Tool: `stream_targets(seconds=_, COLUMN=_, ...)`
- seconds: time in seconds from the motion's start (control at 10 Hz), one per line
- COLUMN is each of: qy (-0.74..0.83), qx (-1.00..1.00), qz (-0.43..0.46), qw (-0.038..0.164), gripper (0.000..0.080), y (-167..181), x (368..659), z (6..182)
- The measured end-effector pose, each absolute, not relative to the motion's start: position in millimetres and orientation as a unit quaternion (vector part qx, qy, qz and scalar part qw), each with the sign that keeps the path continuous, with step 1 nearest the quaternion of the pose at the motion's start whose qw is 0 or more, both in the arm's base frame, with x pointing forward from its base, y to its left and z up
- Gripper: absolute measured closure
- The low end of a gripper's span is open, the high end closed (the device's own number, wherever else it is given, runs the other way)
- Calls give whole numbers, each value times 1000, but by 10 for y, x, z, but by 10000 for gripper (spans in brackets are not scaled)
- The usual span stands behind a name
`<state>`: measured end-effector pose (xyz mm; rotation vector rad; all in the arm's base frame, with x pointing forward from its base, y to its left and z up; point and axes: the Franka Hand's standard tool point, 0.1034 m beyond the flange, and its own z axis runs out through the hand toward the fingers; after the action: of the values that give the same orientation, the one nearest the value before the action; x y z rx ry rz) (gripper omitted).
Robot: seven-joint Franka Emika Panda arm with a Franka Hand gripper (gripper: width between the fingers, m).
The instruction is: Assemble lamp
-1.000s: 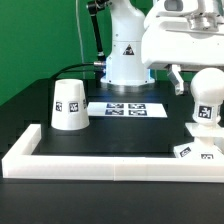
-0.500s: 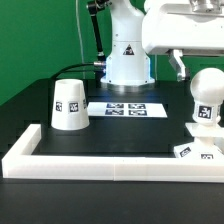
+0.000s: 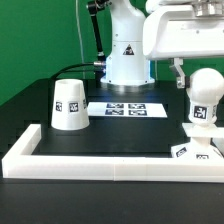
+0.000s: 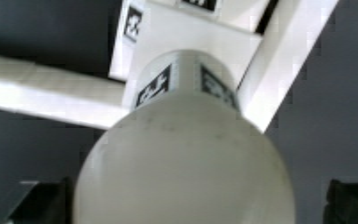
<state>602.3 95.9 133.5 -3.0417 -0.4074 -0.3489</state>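
Note:
The white round bulb (image 3: 205, 95) stands upright on the low angular base (image 3: 199, 148) at the exterior view's right. It fills the wrist view (image 4: 185, 150), its tagged neck pointing away. My gripper (image 3: 203, 80) hangs over the bulb, straddling its top. One finger (image 3: 177, 72) shows on the bulb's left side. In the wrist view the gripper (image 4: 197, 205) is open: one finger sits close beside the bulb, the other wide of it with a dark gap. The cone shade (image 3: 68, 105) stands at the exterior view's left, far from the gripper.
The marker board (image 3: 125, 108) lies in front of the arm's pedestal (image 3: 125, 60). The long white border rail (image 3: 95, 165) runs along the front edge and up the exterior view's left side. It also crosses the wrist view (image 4: 25, 88) behind the bulb.
The gripper hand has shifted slightly upward over the bulb. The bulb stays upright on the base, and the shade has not moved.

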Motion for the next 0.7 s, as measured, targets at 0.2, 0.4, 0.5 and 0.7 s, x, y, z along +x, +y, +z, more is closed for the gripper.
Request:
stream_targets(seconds=0.2, qy=-134, qx=-989, qz=-53, qw=32, gripper=100, y=1000, x=5978, z=1317)
stream_targets(seconds=0.4, qy=-139, qx=-989, qz=-18, qw=34, gripper=100, y=997, x=6015, z=1311)
stream_targets(seconds=0.5, qy=-143, qx=-989, qz=-21, qw=33, gripper=100, y=959, x=6029, z=1292)
stream_targets(seconds=0.7, qy=-141, qx=-989, qz=-20, qw=33, gripper=100, y=905, x=6035, z=1287)
